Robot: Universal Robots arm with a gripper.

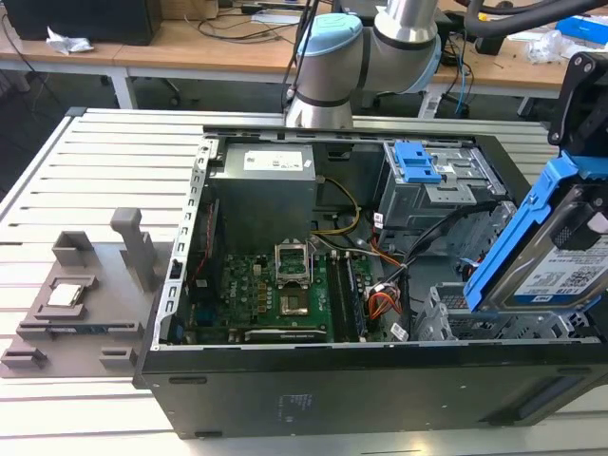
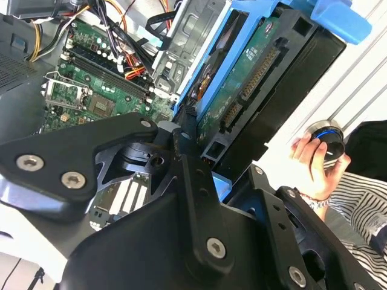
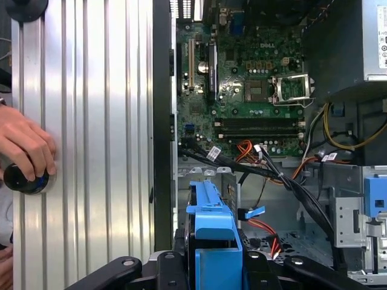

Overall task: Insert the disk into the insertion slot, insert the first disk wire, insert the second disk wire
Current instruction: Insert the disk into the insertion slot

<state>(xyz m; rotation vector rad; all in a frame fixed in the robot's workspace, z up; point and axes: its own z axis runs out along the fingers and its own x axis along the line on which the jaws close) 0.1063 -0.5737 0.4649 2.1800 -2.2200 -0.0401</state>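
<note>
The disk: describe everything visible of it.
The disk is a flat silver-grey hard drive with a white label, framed by a bright blue plastic carrier. Its green circuit board with dark connectors shows in the second wrist view. The black gripper holds it in the air, jaws shut on it, steeply tilted, above the low grey perforated drive cage at the exterior view's right, not inserted.
</note>
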